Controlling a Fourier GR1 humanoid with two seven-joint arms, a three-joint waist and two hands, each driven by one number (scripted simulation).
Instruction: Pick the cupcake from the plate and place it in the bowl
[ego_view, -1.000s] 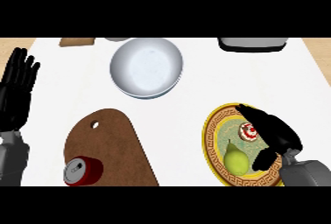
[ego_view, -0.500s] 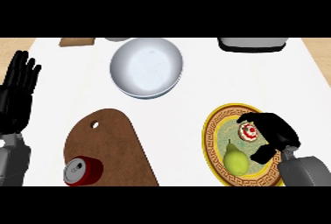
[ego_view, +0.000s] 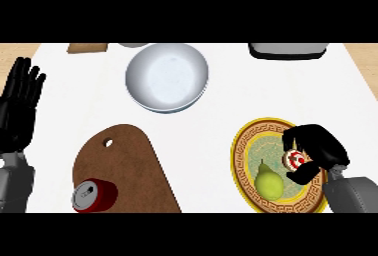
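Head view: the white counter (ego_view: 88, 120) fills the frame. Toward its near right corner lies the plate (ego_view: 247, 150), yellow with a dark patterned border and a pale green centre. On the right half of that plate sits the cupcake (ego_view: 296, 159), seen from above as a small round with white and red on top; from this angle it looks round, with no long axis to tell and no clear direction of pointing. The right hand (ego_view: 319, 145) is curled around the cupcake, fingers bent over its far side and thumb tucked under its near side, so the cupcake shows in the gap between them. Whether it is lifted off the plate cannot be told.

Just beside the cupcake, on the plate's near half, lies a green pear (ego_view: 269, 183), its narrow stem end pointing toward the counter's far edge and its long axis running near to far.

The white bowl (ego_view: 167, 76) stands near the far edge, about midway across, well apart from the plate. A brown cutting board (ego_view: 133, 165) lies along the near edge left of the plate, with a red can (ego_view: 94, 195) on its near left part.

The left hand (ego_view: 18, 107) rests at the counter's left edge, fingers straight and pointing up, holding nothing.

A grey-topped appliance (ego_view: 288, 50) sits at the far right edge.
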